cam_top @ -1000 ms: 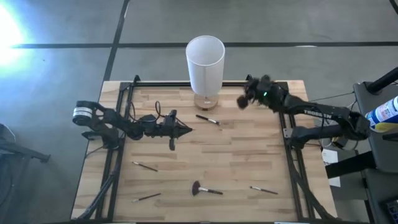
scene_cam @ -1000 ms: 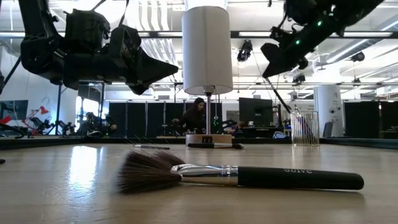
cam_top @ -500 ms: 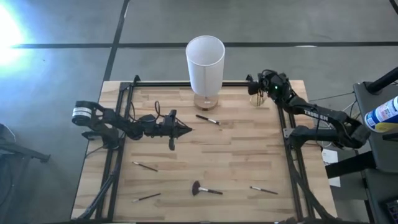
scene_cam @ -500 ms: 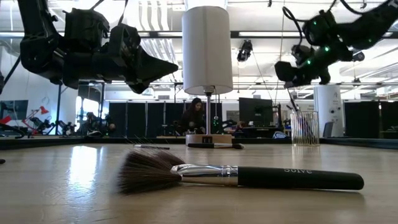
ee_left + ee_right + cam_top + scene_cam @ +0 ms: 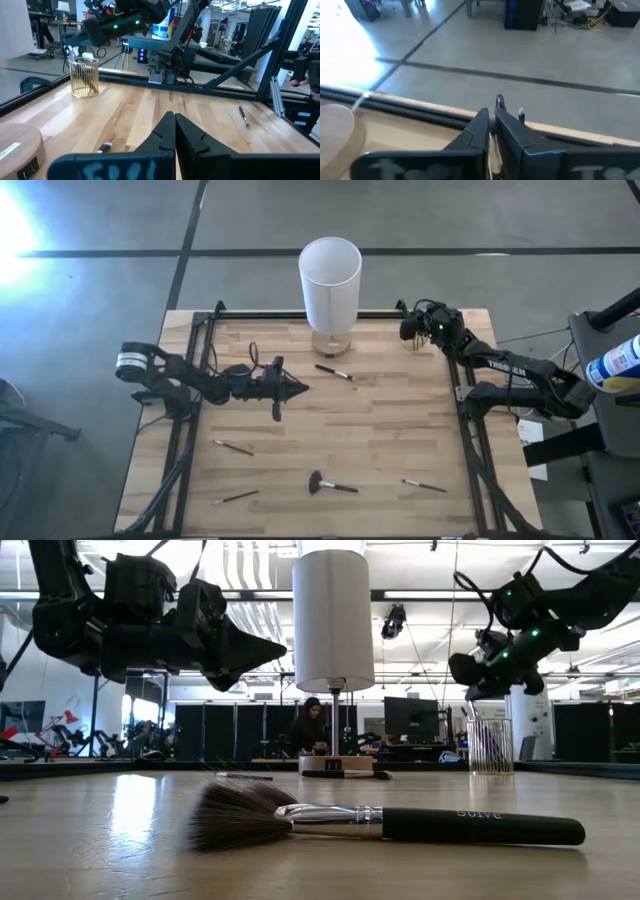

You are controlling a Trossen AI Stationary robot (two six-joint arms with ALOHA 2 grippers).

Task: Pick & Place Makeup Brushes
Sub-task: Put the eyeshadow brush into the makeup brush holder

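My pale wood counter (image 5: 380, 430), grey concrete floor beyond, scattered makeup brushes (image 5: 332, 485), white lamp (image 5: 330, 280), left gripper (image 5: 297, 389) fingers closed mid-counter, right gripper (image 5: 408, 330) fingers pinching a brush over wire holder (image 5: 84, 77).

the left gripper (image 5: 174, 131) hangs over the wooden table (image 5: 135, 112) with its two dark fingers pressed together to a point. a gold wire holder (image 5: 84, 76) stands upright near the table's far edge, and the right gripper (image 5: 75, 51) hovers just above it, green lights glowing on that arm. one thin makeup brush (image 5: 243, 116) lies flat on the boards, well apart from the holder. a pale round wooden base (image 5: 17, 148) sits near the far edge.
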